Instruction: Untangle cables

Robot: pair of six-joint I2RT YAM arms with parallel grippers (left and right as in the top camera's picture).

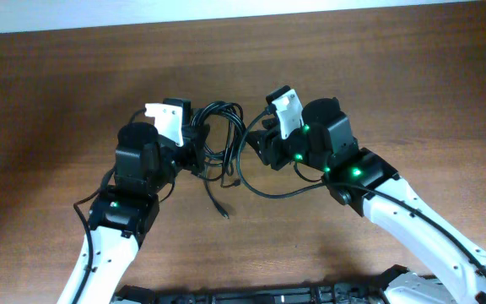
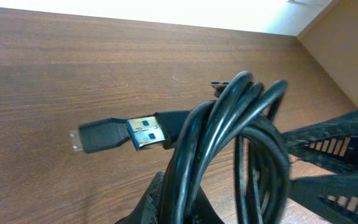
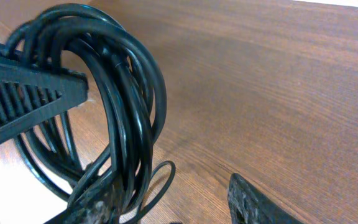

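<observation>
The cables (image 1: 223, 139) are a coiled black bundle held up between my two arms at the table's middle. One loose end (image 1: 224, 211) trails toward the front. My left gripper (image 1: 197, 145) is shut on the bundle; in the left wrist view the cords (image 2: 229, 137) rise out of its jaws (image 2: 185, 208). A silver, blue-tongued USB plug (image 2: 145, 133) sticks out to the left. My right gripper (image 1: 258, 142) is open. In the right wrist view the coil (image 3: 126, 93) hangs against its left finger, with its jaws (image 3: 176, 202) spread wide.
The brown wooden table (image 1: 74, 84) lies all around. A white wall strip (image 1: 243, 8) runs along the far edge. The finger of my left gripper (image 3: 23, 93) pokes into the coil in the right wrist view.
</observation>
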